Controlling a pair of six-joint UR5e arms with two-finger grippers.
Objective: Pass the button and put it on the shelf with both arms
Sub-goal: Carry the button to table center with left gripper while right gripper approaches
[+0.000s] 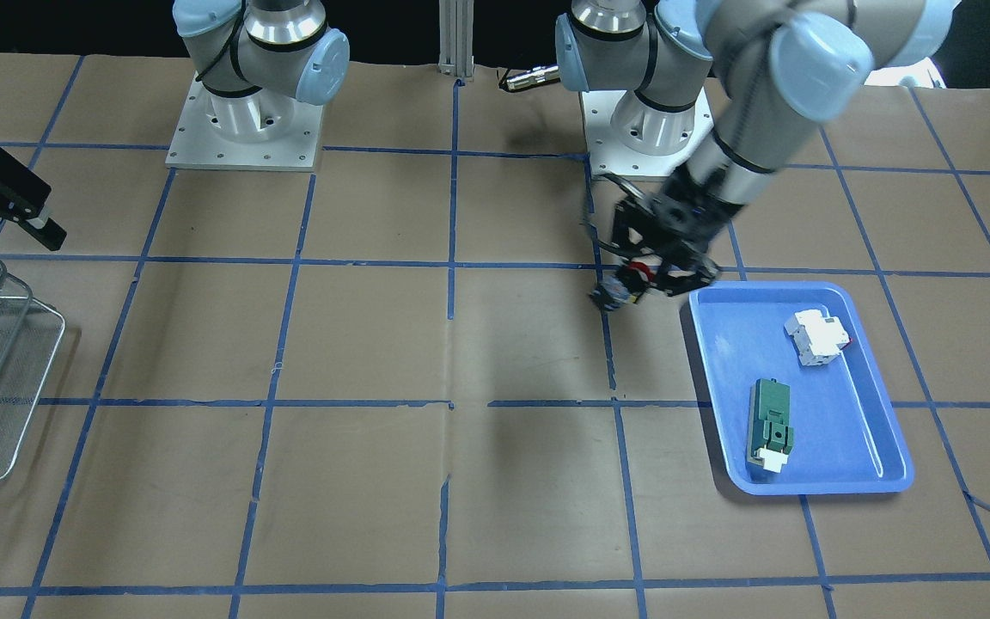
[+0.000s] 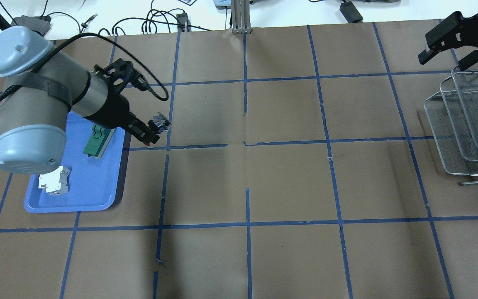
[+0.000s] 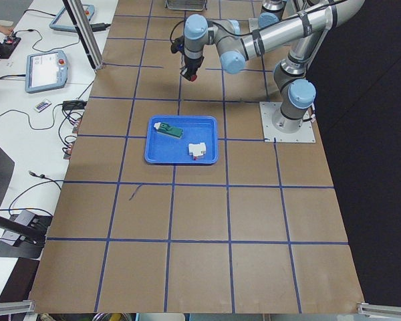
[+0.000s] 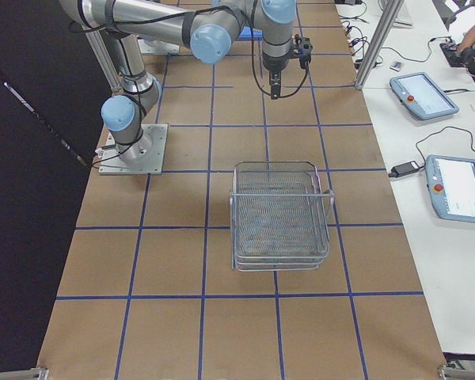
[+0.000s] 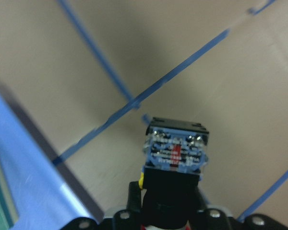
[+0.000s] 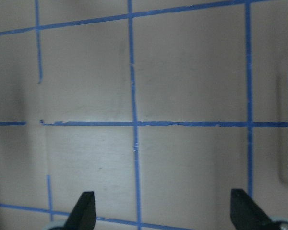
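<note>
While my left gripper (image 2: pixel 149 133) is clamped on the button (image 2: pixel 159 123), whose body juts out past the fingertips, it hangs above the surface (image 2: pixel 284 178) just beside the blue tray (image 2: pixel 98 182) — off the tray's rim, not over it. My right gripper (image 6: pixel 165 211) has its jaws spread wide, well apart from the tray — so is the shelf (image 2: pixel 463 124), at the surface's opposite end.

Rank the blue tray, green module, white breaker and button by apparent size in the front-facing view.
1. blue tray, clearly largest.
2. green module, longer than the breaker, though close in area.
3. white breaker.
4. button, smallest, though partly hidden by the left gripper and held above the table, nearer the camera.
</note>
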